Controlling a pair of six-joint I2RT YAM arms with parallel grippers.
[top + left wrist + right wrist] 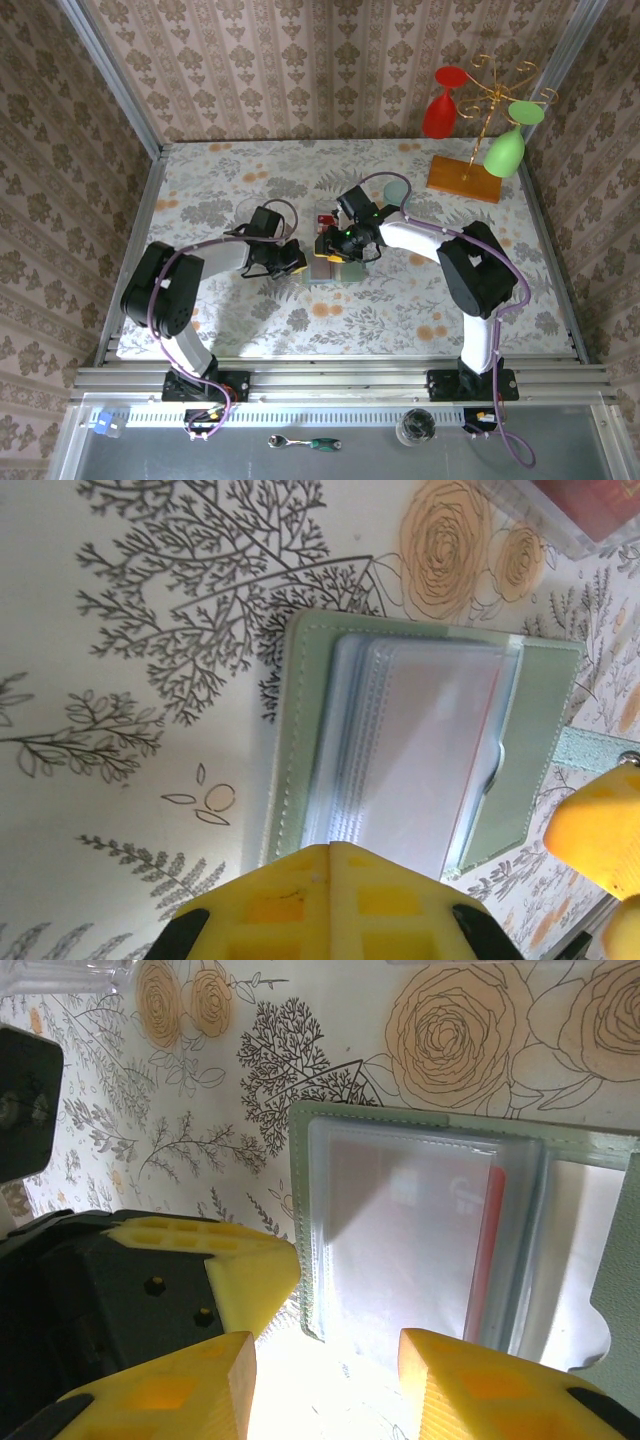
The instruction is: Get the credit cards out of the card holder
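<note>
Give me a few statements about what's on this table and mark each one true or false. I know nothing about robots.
1. The card holder lies open on the flowered table. True.
2. The left gripper is shut, at the holder's edge. True.
3. The right gripper is clamped tightly shut. False: it stands open, just short of the holder's clear sleeves.
4. Both glasses hanging on the gold rack are blue. False: there is a red glass and a green glass.
5. The edge of a red card shows inside a clear sleeve. True.
</note>
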